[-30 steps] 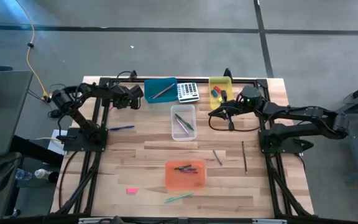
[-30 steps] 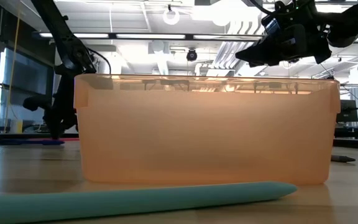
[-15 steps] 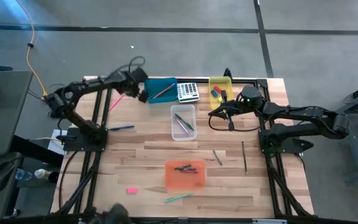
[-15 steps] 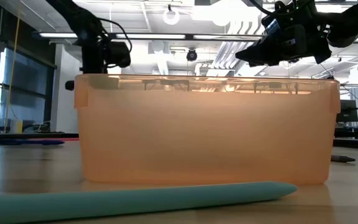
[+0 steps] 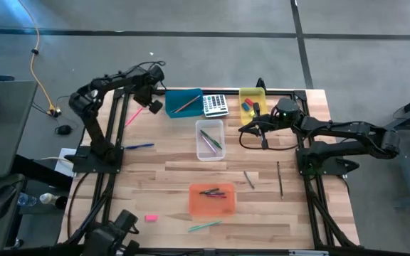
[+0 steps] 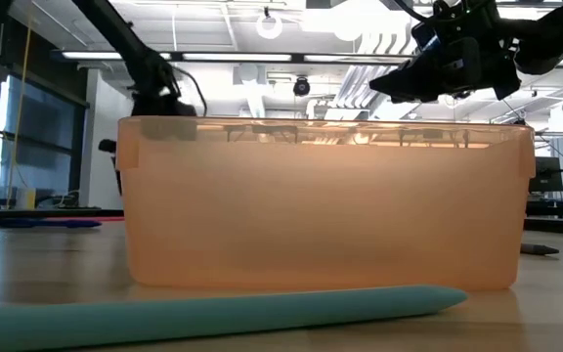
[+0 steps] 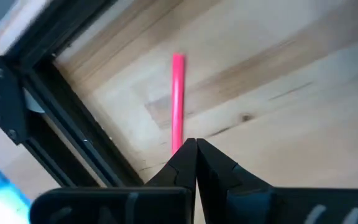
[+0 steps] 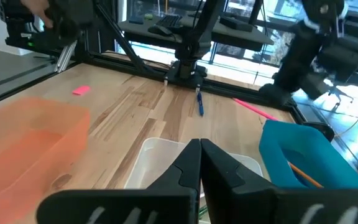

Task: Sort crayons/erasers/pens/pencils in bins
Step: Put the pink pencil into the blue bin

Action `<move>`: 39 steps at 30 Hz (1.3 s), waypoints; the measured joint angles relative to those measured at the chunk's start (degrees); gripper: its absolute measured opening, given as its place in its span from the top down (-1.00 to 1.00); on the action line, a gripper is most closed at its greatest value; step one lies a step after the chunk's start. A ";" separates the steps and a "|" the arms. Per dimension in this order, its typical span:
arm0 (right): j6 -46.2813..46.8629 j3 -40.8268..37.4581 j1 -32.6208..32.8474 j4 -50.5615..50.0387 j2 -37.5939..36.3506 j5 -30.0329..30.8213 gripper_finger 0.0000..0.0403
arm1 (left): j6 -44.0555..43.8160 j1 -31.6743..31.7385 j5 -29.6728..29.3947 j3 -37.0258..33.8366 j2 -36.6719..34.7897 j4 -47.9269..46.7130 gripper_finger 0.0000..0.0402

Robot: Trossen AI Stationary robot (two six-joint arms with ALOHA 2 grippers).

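Sorting stands partly done on the wooden table (image 5: 155, 178): the teal bin (image 5: 184, 102) at twelve o'clock holds a tan pencil, the clear bin (image 5: 210, 139) at centre holds pens, the orange bin (image 5: 212, 199) toward six o'clock holds crayons, the yellow bin (image 5: 251, 103) holds erasers. The left gripper (image 5: 150, 104) hovers at eleven o'clock, fingers pressed together, seemingly pinching nothing, the pink pencil (image 7: 177, 99) lying beneath it. The right gripper (image 5: 251, 129) waits at one o'clock, fingers also together. One pink eraser (image 5: 151, 217) lies stray at seven o'clock.
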 joint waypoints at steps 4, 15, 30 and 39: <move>0.04 0.00 -0.01 0.02 0.00 -0.01 1.00 | -0.02 0.17 -0.53 0.37 3.91 0.92 0.99; 0.07 0.00 -0.02 0.00 0.00 0.02 1.00 | -1.53 -1.35 -0.05 1.63 5.12 0.90 0.60; 0.04 0.00 0.01 0.00 0.00 0.02 1.00 | -2.60 0.47 -3.31 8.76 12.77 -2.12 0.41; -0.45 0.00 0.01 0.05 0.00 0.02 1.00 | 0.39 1.93 -3.72 11.27 14.71 -5.30 0.40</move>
